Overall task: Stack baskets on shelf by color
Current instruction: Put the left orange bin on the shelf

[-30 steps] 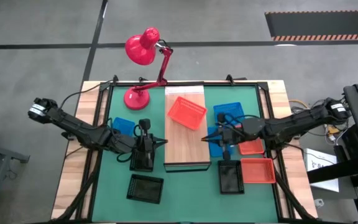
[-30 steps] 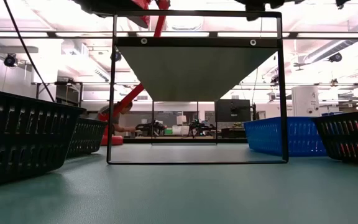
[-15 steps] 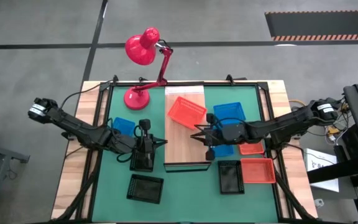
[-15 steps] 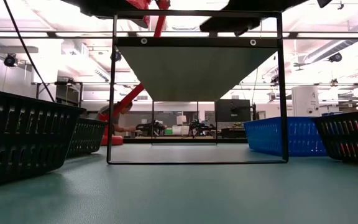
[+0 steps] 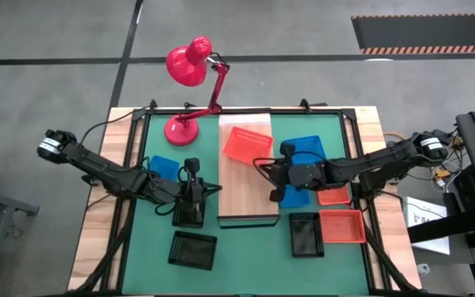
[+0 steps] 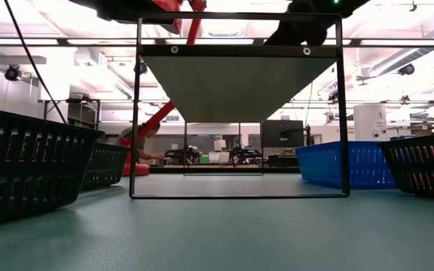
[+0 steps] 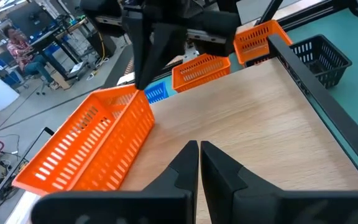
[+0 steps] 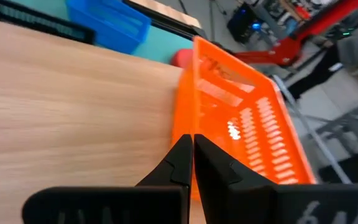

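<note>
The shelf [image 5: 244, 194] is a light-wood plank in the middle of the green mat. One red-orange basket [image 5: 247, 147] sits askew on its far half, flat on the plank. My right gripper [image 5: 261, 168] is shut over the shelf, its tips at that basket's near corner [image 8: 188, 118]. At the shelf's left edge my left gripper [image 5: 218, 189] is shut on nothing, its tips over bare plank [image 7: 272, 118]. Blue baskets [image 5: 165, 167] [image 5: 303, 147], black baskets [image 5: 190, 210] [image 5: 305, 233] and red-orange baskets [image 5: 342, 225] lie on the mat on either side. My right gripper's shut fingertips [image 7: 140, 84] come level from the table's right and stand against the upper rim of the red-orange basket's near corner [image 7: 129, 94]. I cannot tell whether they touch it. The basket rests flat on the shelf.
A red desk lamp [image 5: 190, 64] stands at the far left of the mat, its base [image 5: 180, 129] beside the shelf. Another black basket [image 5: 193, 249] lies near the front left. The shelf's near half is bare wood. A person sits in the room beyond [image 7: 18, 46].
My right gripper has swung from over the blue basket toward the table's left and far edge, onto the shelf, up to the red-orange basket's near corner. Its wrist has turned on the way and it has stayed shut. The basket has turned a little and sits less askew.
</note>
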`<state>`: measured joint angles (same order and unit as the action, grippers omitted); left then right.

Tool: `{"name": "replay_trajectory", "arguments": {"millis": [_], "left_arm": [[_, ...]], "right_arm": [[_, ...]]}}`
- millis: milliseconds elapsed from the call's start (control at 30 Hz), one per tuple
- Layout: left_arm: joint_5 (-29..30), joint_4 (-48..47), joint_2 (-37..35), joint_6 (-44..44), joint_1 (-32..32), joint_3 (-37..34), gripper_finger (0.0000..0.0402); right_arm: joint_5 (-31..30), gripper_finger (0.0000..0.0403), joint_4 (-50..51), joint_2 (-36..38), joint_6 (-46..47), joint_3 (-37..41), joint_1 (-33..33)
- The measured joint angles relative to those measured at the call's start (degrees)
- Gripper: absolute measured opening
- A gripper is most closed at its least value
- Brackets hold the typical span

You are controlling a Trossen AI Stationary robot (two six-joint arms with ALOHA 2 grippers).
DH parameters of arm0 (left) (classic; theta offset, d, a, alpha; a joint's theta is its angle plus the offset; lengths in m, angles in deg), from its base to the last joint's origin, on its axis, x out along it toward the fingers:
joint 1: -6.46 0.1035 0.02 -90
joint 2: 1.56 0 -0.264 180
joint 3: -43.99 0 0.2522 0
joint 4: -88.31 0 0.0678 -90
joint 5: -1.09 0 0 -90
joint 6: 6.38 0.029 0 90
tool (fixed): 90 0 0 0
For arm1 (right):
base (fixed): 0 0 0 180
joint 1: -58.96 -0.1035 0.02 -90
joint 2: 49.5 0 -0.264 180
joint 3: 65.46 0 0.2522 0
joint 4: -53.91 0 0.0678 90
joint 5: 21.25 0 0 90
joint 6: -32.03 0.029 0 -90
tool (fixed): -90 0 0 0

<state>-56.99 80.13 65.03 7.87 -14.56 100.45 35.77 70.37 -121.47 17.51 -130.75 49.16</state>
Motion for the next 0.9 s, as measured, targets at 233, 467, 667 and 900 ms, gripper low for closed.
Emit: {"name": "replay_trajectory", "arguments": {"millis": [233,467,667,900], "left_arm": [[0.0,0.0,0.0,-0.1,0.0,0.0,0.0001],[0.0,0.0,0.0,-0.3,0.0,0.0,0.0001],[0.0,0.0,0.0,-0.3,0.0,0.0,0.0001],[0.0,0.6,0.0,-0.3,0.0,0.0,0.0001]], "right_arm": [[-0.4,0.0009,0.6,-0.1,-3.5,0.1,3.5],[-0.2,0.0009,0.9,-0.2,-6.4,0.2,7.0],[0.4,0.0009,1.0,-0.1,-6.5,0.2,7.3],[2.5,0.0009,1.1,0.3,-5.0,0.2,6.2]]}}
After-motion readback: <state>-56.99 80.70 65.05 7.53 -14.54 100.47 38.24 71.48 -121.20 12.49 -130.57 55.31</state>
